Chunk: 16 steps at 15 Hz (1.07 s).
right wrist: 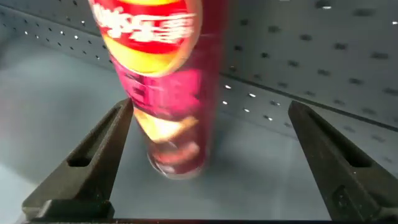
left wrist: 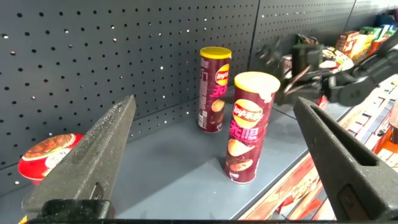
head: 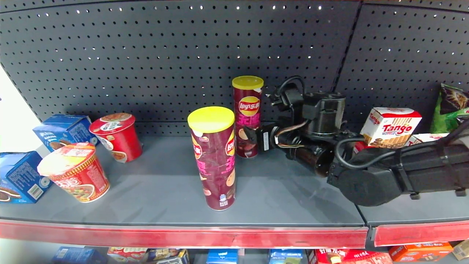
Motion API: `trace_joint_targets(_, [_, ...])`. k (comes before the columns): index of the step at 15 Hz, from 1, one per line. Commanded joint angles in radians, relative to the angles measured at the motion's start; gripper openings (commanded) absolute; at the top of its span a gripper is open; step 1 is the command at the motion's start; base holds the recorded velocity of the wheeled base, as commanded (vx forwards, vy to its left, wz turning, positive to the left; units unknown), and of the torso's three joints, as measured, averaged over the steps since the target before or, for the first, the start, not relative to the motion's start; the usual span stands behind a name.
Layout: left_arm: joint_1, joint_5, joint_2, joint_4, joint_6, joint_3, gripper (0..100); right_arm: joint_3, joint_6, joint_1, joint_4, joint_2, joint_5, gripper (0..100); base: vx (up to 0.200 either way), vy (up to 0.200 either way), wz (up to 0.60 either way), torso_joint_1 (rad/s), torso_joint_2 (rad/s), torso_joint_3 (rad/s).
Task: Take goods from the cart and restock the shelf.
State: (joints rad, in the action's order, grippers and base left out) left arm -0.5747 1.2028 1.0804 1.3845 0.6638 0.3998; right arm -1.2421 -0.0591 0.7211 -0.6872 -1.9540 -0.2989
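Observation:
Two maroon chip cans with yellow lids stand upright on the grey shelf (head: 154, 190). The front can (head: 214, 157) (left wrist: 249, 127) is in the middle. The rear can (head: 247, 117) (left wrist: 213, 90) (right wrist: 165, 93) stands near the pegboard. My right gripper (head: 253, 139) (right wrist: 211, 168) is low beside the rear can, on its right in the head view. It is open, and the can stands just beyond its spread fingers (right wrist: 93, 162), closer to one of them, untouched. My left gripper (left wrist: 211, 168) is open and empty, off to the left of both cans, facing them.
Two red noodle cups (head: 117, 135) (head: 77, 172) and blue boxes (head: 62, 130) stand at the shelf's left. A wafer box (head: 390, 126) and a green bag (head: 452, 106) sit at the right behind my right arm. A red rail (head: 183, 236) edges the front.

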Motion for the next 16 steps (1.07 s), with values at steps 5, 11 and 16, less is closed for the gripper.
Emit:
trace_joint_targets(5, [-0.001,0.000,0.003,0.001,0.000,-0.002,100,0.158,0.024,-0.049,0.005,0.250,-0.072,100,0.000,0.000,0.00,0.000,0.00,0.000])
trace_joint_targets(11, [-0.001,0.000,0.006,0.001,0.002,-0.001,100,0.291,0.064,-0.104,0.233,0.596,-0.256,100,0.000,0.000,0.00,0.000,0.00,0.000])
trace_joint_targets(16, [0.001,0.000,0.006,0.001,0.000,-0.001,100,0.316,0.110,-0.304,0.479,0.870,-0.322,100,0.000,0.000,0.00,0.000,0.00,0.000])
